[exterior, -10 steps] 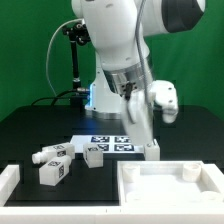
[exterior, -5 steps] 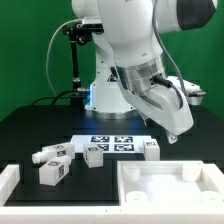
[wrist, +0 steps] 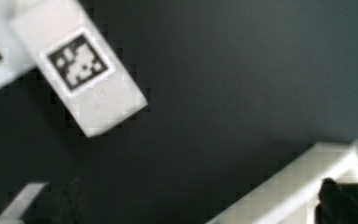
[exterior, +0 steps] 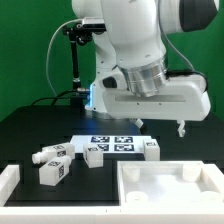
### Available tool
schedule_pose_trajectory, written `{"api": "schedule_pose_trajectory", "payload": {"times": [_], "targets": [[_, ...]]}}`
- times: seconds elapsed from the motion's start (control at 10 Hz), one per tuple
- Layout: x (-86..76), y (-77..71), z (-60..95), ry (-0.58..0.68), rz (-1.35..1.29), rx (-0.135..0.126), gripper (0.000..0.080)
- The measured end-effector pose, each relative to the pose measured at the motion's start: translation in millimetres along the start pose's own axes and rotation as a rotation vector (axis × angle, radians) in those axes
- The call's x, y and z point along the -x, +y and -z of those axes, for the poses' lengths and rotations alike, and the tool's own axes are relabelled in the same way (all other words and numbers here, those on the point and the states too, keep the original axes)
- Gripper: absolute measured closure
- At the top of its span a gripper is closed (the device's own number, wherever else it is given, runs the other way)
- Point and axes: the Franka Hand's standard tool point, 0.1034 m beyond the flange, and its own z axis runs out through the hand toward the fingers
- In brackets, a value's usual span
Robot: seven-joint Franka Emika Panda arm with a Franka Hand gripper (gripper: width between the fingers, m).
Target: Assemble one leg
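Observation:
Several small white legs with tags are on the black table: one (exterior: 152,150) beside the marker board (exterior: 112,142), one (exterior: 95,154) in front of that board, two more (exterior: 55,155) (exterior: 52,172) toward the exterior view's left. My gripper (exterior: 180,127) hangs above the table, up and to the exterior view's right of the nearest leg, apart from it. In the wrist view a leg (wrist: 87,75) lies well beyond my gripper (wrist: 202,208). The dark fingers (wrist: 348,200) stand wide apart with nothing between them.
A large white tray-like piece with raised edges (exterior: 128,190) lies at the front, toward the exterior view's right; its rim (wrist: 309,180) shows in the wrist view. A white part (exterior: 8,178) sits at the front left edge. The robot base stands behind the marker board.
My gripper was already above the table. It has turned and shifted slightly to the exterior view's right, and the leg beside the marker board stays on the table.

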Motion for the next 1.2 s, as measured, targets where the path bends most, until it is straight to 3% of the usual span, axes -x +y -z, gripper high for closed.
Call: {"api": "schedule_pose_trajectory", "payload": {"times": [0.1,0.5,0.6,0.7,0.8,0.9,1.0,1.2], "targets": [[2.0,-3.3,-0.9,-0.003,0.052,0.014,0.015],[1.9,7.1,0.3,-0.012,0.244,0.023,0.015],[2.1,17.7,-2.7,-0.093,0.245,0.059,0.015],[-11.2,22.0,-0.8,-0.11,0.282,0.101,0.015],[-12.7,23.9,2.3,-0.135,0.419,0.164,0.015],[-7.3,21.3,1.1,-0.186,0.498,0.19,0.015],[-1.3,23.9,-0.3,-0.273,0.451,0.154,0.015],[-3.5,29.3,-1.2,-0.375,0.431,0.18,0.015]]}}
